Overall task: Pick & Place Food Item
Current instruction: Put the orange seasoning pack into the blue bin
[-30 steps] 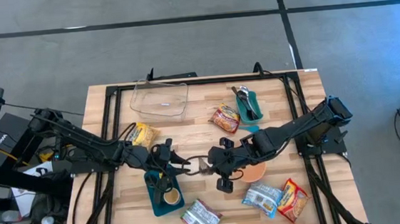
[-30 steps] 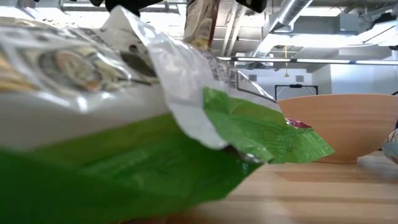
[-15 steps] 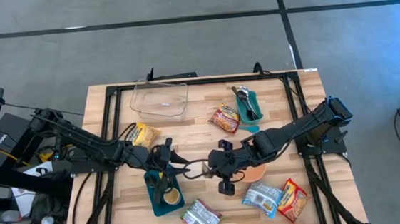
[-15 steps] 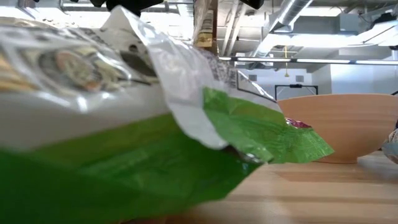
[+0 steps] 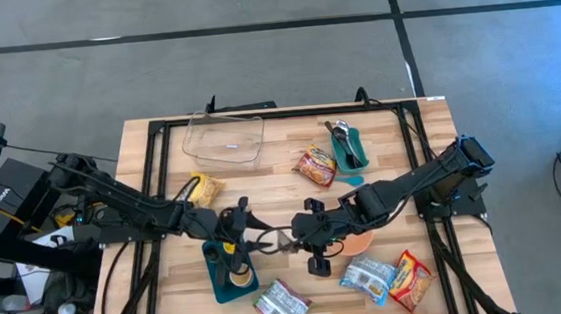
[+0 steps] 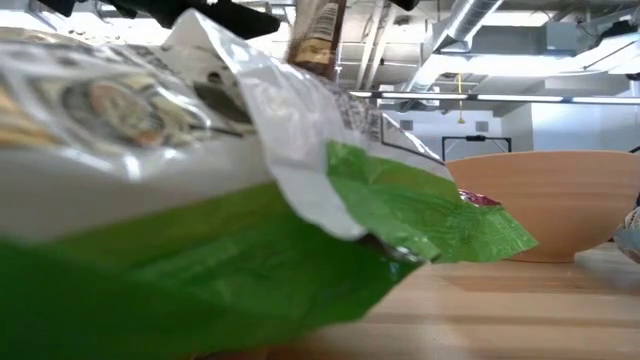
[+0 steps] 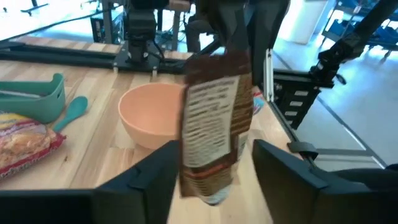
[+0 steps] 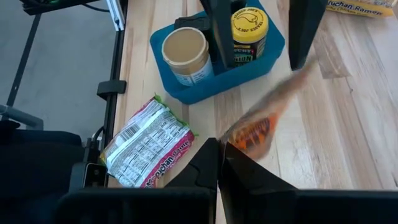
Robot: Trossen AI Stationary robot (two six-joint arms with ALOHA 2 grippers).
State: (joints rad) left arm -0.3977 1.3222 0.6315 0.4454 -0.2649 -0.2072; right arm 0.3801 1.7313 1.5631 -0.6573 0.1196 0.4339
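The right hand [image 5: 292,240] was clamped shut on one end of a brown snack packet [image 7: 214,124], which hung in the air above the table [image 5: 283,192], just beside the blue tray [image 8: 267,46]. The left hand [image 5: 252,237] faced it from the other side with its fingers [image 7: 152,177] spread on either side of the packet, not touching it. The tray held a yellow-lidded jar [image 8: 249,31] and a tan-lidded jar [image 8: 185,53]. A peach bowl [image 7: 152,115] stood behind the packet, and a green-and-white noodle pack [image 8: 148,149] lay near the tray.
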